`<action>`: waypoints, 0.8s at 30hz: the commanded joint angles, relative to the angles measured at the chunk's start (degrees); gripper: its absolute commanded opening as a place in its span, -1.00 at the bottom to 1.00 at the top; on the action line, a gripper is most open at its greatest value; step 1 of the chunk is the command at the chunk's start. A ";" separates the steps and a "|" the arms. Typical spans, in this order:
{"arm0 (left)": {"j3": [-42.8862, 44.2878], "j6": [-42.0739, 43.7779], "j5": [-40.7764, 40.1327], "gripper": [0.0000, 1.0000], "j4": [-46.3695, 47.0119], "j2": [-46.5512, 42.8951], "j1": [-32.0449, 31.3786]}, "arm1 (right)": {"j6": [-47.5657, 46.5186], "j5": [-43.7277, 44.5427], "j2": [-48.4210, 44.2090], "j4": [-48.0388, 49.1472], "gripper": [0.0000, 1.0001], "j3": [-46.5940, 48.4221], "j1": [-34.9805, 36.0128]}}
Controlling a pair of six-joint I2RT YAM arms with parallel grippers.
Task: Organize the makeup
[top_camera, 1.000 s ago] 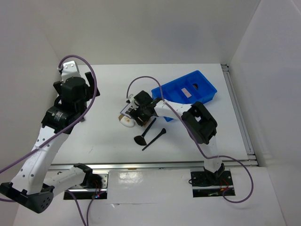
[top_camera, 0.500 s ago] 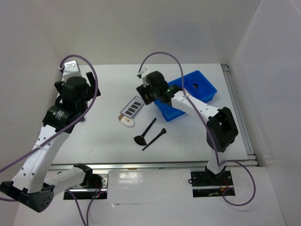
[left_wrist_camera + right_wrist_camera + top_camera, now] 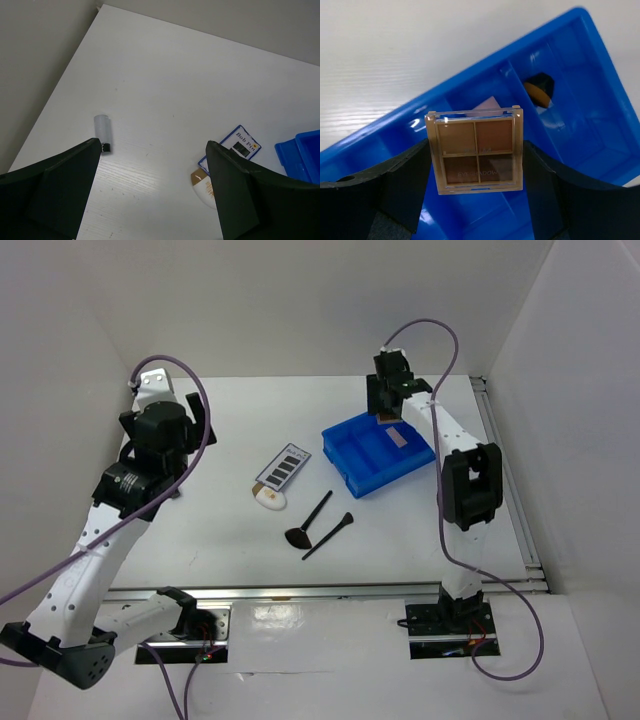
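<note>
Compact (image 3: 386, 424) hangs over the blue tray (image 3: 360, 468), clamped in the right gripper (image 3: 387, 412); bob-pin card, sponge (image 3: 269, 498) and 2 brushes (image 3: 315, 512) lie on the table (image 3: 220, 540).

Left wrist: left gripper (image 3: 152, 147) spread wide, holding nothing.

Right wrist: both fingers (image 3: 405, 185) pinch the 4-pan compact's sides above the tray.

Table (image 3: 400, 530) carries tray (image 3: 340, 455), bob-pin card, sponge (image 3: 269, 498), 2 brushes (image 3: 316, 512); perhaps a tube (image 3: 102, 131).
</note>
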 commanded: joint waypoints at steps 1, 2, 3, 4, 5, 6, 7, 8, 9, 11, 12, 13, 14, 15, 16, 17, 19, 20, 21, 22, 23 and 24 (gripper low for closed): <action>1.05 -0.23 0.22 1.00 1.96 0.96 -0.26 | 3.30 2.64 3.58 -6.50 -0.01 3.55 -0.64; 1.05 -0.23 0.22 1.00 1.96 0.96 -0.26 | 3.30 3.16 4.28 -6.51 0.02 3.55 -1.60; 1.57 -0.23 0.75 1.00 1.96 0.96 -0.26 | 3.82 3.17 4.29 -6.51 0.02 2.68 -2.31; 1.58 -0.23 0.75 1.00 1.43 0.96 -0.26 | 3.82 3.86 4.29 -6.51 0.02 1.36 -2.84; 1.58 -0.23 0.75 1.00 1.43 1.49 -0.26 | 4.43 3.17 4.29 -6.51 0.02 0.83 -3.36; 1.58 -0.23 0.75 1.00 1.43 1.49 -0.26 | 4.44 2.64 4.29 -6.51 0.04 0.30 -3.89; 1.58 -0.23 0.75 1.00 1.43 1.49 -0.26 | 4.44 2.64 4.29 -5.81 0.04 -0.23 -4.42; 1.58 -0.23 0.75 1.00 1.43 1.49 -0.26 | 4.44 2.64 4.29 -5.19 0.04 -0.76 -4.42; 1.58 -0.23 0.75 1.00 1.43 1.49 -0.26 | 4.44 2.64 4.29 -5.19 0.04 -1.63 -4.42; 1.58 -0.23 0.75 1.00 1.43 1.49 -0.26 | 5.58 1.93 4.29 -5.19 0.04 -1.64 -4.95; 1.58 -0.23 0.75 1.00 1.43 1.49 -0.26 | 5.58 1.93 3.77 -5.19 0.04 -1.64 -5.56; 1.58 -0.23 1.27 1.00 1.43 1.49 -0.26 | 6.10 1.15 3.76 -4.67 0.04 -2.16 -5.57; 2.10 -0.23 1.28 1.00 1.43 2.01 -0.26 | 6.11 1.14 3.76 -4.14 0.04 -2.17 -6.17; 2.10 -0.23 1.28 1.00 1.43 2.02 -0.26 | 6.11 0.62 3.76 -4.13 0.07 -2.17 -6.18; 2.10 -0.23 1.28 1.00 1.43 2.02 -0.26 | 6.11 0.62 3.76 -4.13 0.07 -2.17 -6.70; 2.10 -0.23 1.28 1.00 1.43 2.02 -0.26 | 6.11 1.14 4.54 -4.65 0.10 -0.95 -6.71; 2.63 -0.23 0.67 1.00 1.43 2.02 -0.26 | 5.59 1.67 6.04 -4.66 0.15 -0.15 -6.71; 2.63 0.30 0.66 1.00 1.43 2.02 -0.26 | 5.58 1.67 6.05 -5.18 0.22 0.55 -6.71; 2.63 0.30 0.05 1.00 1.43 2.02 -0.26 | 5.58 1.67 6.83 -5.19 0.45 0.56 -6.71; 2.63 0.30 0.05 1.00 1.43 2.02 -0.26 | 5.58 1.67 6.84 -5.19 0.56 1.08 -6.71; 2.63 0.30 0.05 1.00 1.43 2.02 -0.26 | 5.58 1.67 6.84 -5.19 0.66 1.08 -6.71; 2.63 0.30 0.05 1.00 1.43 1.50 -0.26 | 5.58 1.06 6.84 -5.80 0.75 1.08 -6.71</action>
